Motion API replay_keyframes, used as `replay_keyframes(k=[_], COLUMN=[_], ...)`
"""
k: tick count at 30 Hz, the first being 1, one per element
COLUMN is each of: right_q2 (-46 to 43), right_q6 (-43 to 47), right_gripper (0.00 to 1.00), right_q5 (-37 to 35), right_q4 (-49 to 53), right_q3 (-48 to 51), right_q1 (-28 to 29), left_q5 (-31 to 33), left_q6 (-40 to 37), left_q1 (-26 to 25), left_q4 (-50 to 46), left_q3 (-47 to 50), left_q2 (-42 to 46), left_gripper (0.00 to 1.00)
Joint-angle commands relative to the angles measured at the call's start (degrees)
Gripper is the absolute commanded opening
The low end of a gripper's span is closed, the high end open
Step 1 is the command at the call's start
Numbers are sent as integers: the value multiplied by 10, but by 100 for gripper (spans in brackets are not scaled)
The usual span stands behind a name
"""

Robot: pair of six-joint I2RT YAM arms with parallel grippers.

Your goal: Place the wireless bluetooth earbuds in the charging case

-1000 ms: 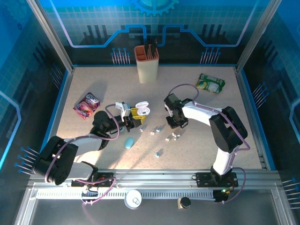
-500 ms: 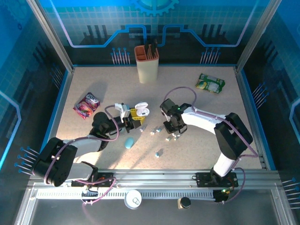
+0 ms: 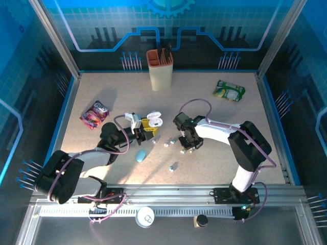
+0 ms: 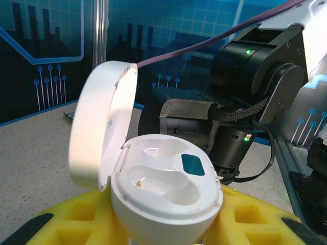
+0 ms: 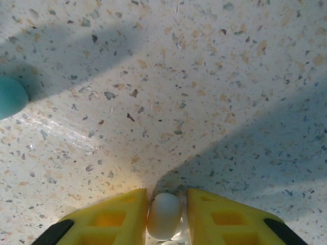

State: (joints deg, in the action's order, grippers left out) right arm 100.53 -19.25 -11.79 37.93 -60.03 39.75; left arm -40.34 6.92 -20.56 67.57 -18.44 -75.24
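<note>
– Fingers first: how does each pair stand?
– Left fingers [image 4: 66,222], padded in yellow, are clamped on the base of the charging case [image 4: 163,191]. Right fingers [image 5: 110,222] are low over the table [image 5: 204,76], drawn in close on either side of a white earbud [image 5: 164,214]. I cannot tell whether they are actually squeezing it.
– Why is the case held that way?
– My reading is that it serves as a steady target. It sits upright above the speckled table with its lid [image 4: 99,127] hinged back. Both moulded wells face up and look empty, so the other arm could lower a bud straight in.
– Where is the bud relative to the fingers?
– It lies between the right pair, at their tips, resting on the table. It seems to touch one pad, and a sliver of shadow shows beside the other.
– And relative to the case?
– Seen from overhead, the bud and the right fingers are to the right of the case, near it but apart.
– Anything else nearby?
– A closed pale blue case [image 3: 140,154] lies nearer the arm bases, and more loose earbuds [image 3: 166,144] lie between the arms.
</note>
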Motion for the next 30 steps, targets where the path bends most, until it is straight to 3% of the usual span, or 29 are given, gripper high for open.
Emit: replay_keyframes(k=[1,5,23,30], right_q2=[7,7,94,82], right_q6=[-5,3,91,85], right_gripper=[23,17,18,42], right_q5=[-4,-9,1,-43], right_q4=[5,3,4,20], right_q3=[3,-6,-113,-119], right_q1=[6,-1,-89,-74], left_q5=[0,1,-1,0], left_q6=[-15,-16,-21,-27], left_q1=[6,6,7,7], left_q4=[17,17,19,10], left_q3=[8,9,18,21], left_q2=[14,16,27,36], left_gripper=[35,35,36,36])
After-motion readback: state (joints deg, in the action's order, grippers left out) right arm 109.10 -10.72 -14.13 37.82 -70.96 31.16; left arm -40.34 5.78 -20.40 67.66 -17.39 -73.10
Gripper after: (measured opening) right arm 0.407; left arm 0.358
